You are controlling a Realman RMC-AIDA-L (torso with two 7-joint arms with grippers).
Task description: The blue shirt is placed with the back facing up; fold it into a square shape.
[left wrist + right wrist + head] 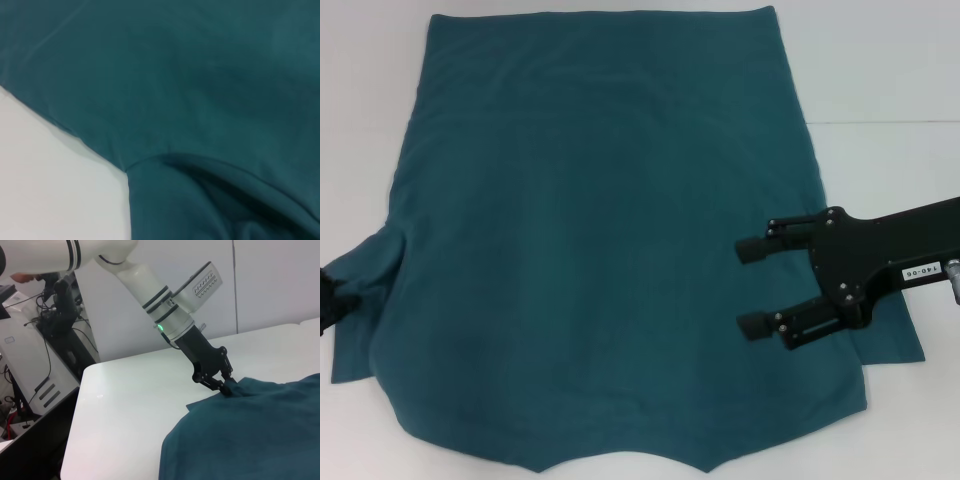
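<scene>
- At the head view's left edge, the left gripper (227, 386) is closing on the sleeve of the blue shirt (600, 250), its jaws still partly open around the bunched fabric.
- At right, the right gripper (756, 287) hovers over the shirt's side, jaws spread wide, holding nothing.
- The shirt lies spread across the white table (880, 80), filling most of the frame.
- Beyond the table, cabled equipment (60, 315) stands against a pale wall (270, 285).

1. Right gripper (752, 287): all matte black, two long flat fingers (760, 249) with small silver screws along the linkages.
2. A white sticker with dark digits sits on its black wrist block, next to a grey metal stub.
3. Left gripper (229, 388): black too, on a glossy white arm with black ring bands, a green light and a vented white box.
</scene>
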